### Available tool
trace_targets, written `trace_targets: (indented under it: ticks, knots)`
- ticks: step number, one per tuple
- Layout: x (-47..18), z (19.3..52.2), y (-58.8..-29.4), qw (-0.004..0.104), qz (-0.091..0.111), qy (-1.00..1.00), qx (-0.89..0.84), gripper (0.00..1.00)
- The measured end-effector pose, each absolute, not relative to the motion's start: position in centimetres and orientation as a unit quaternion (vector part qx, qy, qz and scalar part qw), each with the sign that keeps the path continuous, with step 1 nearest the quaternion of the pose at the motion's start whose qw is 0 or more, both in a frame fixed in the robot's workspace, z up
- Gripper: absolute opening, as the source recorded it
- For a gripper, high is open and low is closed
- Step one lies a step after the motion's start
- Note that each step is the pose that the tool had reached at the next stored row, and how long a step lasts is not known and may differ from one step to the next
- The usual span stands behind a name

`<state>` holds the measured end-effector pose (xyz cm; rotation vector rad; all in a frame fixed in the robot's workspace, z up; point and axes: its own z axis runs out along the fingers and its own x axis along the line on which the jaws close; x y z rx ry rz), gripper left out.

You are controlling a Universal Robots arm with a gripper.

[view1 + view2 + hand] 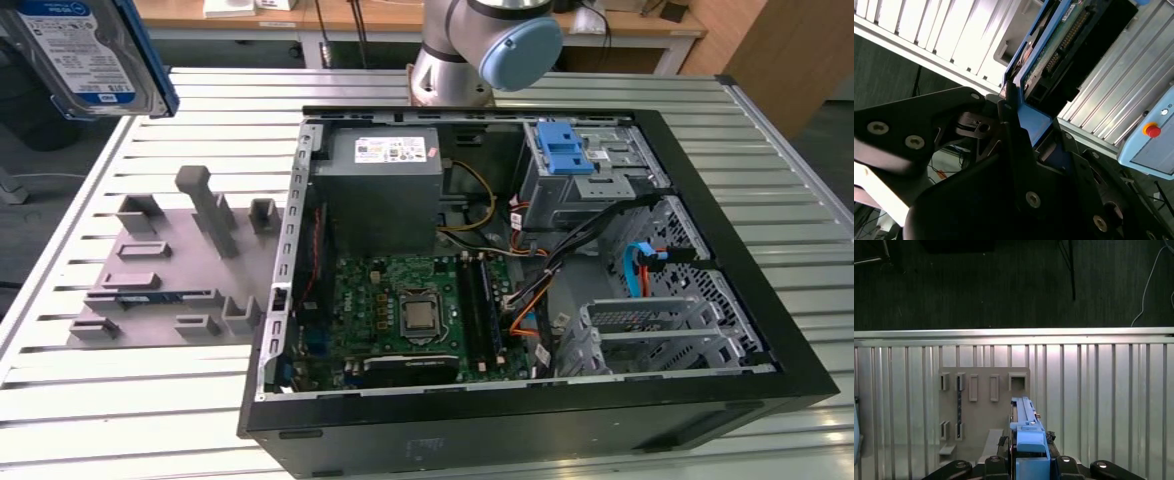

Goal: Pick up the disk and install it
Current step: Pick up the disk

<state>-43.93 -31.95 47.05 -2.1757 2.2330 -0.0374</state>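
Observation:
The disk (80, 55), silver with a white-and-blue label and a blue frame, hangs in the air high at the exterior view's left, above the table's far corner. In the second wrist view my gripper (1024, 115) is shut on the blue carrier frame at one end of the disk (1064, 40), whose connector side shows. The first wrist view looks along the disk (1026, 427) edge-on, with the gripper (1029, 465) clamped at its near end, high above the grey fixture plate (984, 410).
The open computer case (534, 270) lies on the slatted metal table (774, 180). Inside it are a grey power-supply box (380, 190), a light-blue latch (567, 150) and a metal drive cage (667, 330). A grey fixture plate (160, 270) lies beside the case. The arm's base (481, 50) stands behind it.

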Motion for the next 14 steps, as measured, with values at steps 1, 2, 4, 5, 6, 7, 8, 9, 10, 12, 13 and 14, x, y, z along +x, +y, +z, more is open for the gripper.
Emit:
trace_targets:
  ticks: [1, 2, 4, 5, 6, 7, 8, 9, 10, 12, 13, 14]
  knots:
    - [-43.94, 47.04, -32.00, 0.012, -0.012, 0.716, -0.698, 0.36]
    - [-43.94, 47.04, -32.07, 0.012, -0.012, 0.716, -0.698, 0.36]
    - [-43.93, 47.03, -32.25, 0.012, -0.012, 0.716, -0.698, 0.36]
    - [-43.93, 47.03, -32.35, 0.012, -0.012, 0.716, -0.698, 0.36]
    - [-43.93, 47.03, -32.44, 0.012, -0.012, 0.716, -0.698, 0.36]
    - [-43.93, 47.03, -32.54, 0.012, -0.012, 0.716, -0.698, 0.36]
    - [-43.93, 47.03, -32.62, 0.012, -0.012, 0.716, -0.698, 0.36]
    - [-43.93, 47.04, -32.66, 0.012, -0.012, 0.716, -0.698, 0.36]
    - [-43.93, 47.07, -32.67, 0.012, -0.012, 0.716, -0.698, 0.36]
    - [-43.93, 47.20, -32.67, 0.012, -0.012, 0.716, -0.698, 0.36]
    - [-43.93, 47.32, -32.68, 0.012, -0.012, 0.716, -0.698, 0.36]
    - [-43.93, 47.45, -32.68, 0.012, -0.012, 0.716, -0.698, 0.36]
